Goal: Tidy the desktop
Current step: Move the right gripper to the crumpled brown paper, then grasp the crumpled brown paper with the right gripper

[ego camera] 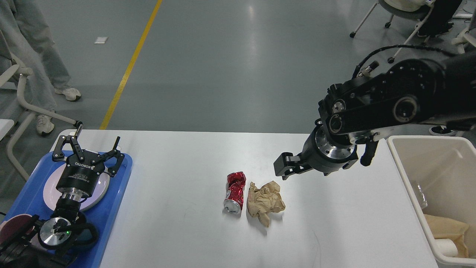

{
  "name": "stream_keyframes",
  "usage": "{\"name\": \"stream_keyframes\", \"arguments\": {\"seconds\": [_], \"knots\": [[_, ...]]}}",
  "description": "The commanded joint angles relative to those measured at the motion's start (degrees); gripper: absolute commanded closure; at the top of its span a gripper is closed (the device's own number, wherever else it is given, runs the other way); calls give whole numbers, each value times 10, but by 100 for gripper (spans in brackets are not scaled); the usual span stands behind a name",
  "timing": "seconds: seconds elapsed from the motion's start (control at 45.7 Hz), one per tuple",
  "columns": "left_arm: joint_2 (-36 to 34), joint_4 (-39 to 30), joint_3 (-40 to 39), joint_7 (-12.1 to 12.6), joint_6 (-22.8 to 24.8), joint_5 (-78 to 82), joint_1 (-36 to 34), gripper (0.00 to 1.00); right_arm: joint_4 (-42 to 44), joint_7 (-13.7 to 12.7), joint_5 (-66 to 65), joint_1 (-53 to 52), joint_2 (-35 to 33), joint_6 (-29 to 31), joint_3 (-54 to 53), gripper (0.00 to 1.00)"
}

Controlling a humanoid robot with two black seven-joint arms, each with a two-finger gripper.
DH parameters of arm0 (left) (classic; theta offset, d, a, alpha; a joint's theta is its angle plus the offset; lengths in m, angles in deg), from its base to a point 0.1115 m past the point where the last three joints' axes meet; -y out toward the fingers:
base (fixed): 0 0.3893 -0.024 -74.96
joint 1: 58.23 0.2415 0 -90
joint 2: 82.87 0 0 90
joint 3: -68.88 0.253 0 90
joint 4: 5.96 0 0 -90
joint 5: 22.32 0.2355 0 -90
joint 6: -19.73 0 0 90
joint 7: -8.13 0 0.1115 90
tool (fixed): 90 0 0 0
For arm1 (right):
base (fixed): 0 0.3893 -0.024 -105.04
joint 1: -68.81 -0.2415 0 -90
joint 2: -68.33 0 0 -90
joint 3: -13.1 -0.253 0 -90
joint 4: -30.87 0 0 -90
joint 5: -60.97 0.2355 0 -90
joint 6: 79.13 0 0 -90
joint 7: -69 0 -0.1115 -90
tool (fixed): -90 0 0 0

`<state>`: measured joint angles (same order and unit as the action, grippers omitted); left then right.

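Observation:
The white desktop [178, 167] carries a crushed red can [235, 193] lying on its side, with a crumpled brown paper ball [266, 203] just to its right. My right gripper [285, 169] hangs over the table a little up and right of the paper, touching nothing; it is dark and points down, and its fingers cannot be told apart. Over the blue tray [115, 197] at the left edge, my left gripper [89, 147] stands open and empty, above a white plate [98, 190].
A beige bin [438, 163] stands off the table's right edge, with brown paper [446, 227] in its bottom. A dark red dish [15, 225] lies at the tray's near end. Chairs and people are on the floor beyond.

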<state>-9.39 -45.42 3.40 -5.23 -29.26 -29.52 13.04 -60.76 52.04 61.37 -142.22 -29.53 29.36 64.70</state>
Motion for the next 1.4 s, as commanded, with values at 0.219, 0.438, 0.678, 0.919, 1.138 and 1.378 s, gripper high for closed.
{"name": "stream_keyframes", "arguments": {"seconds": [0.219, 0.438, 0.678, 0.919, 1.138, 1.378], "knots": [[0, 0, 0, 0, 0, 0, 0, 4, 318, -1, -89, 286, 150, -10, -28, 0], [0, 0, 0, 0, 0, 0, 0, 4, 411, -1, -126, 372, 192, -11, -28, 0], [0, 0, 0, 0, 0, 0, 0, 4, 439, -1, -127, 416, 190, -19, -33, 0], [0, 0, 0, 0, 0, 0, 0, 4, 464, 1, -129, 454, 188, -33, -37, 0], [0, 0, 0, 0, 0, 0, 0, 4, 458, 1, -129, 461, 188, -65, -76, 4], [0, 0, 0, 0, 0, 0, 0, 4, 461, 1, -131, 476, 189, -66, -76, 14]]}}
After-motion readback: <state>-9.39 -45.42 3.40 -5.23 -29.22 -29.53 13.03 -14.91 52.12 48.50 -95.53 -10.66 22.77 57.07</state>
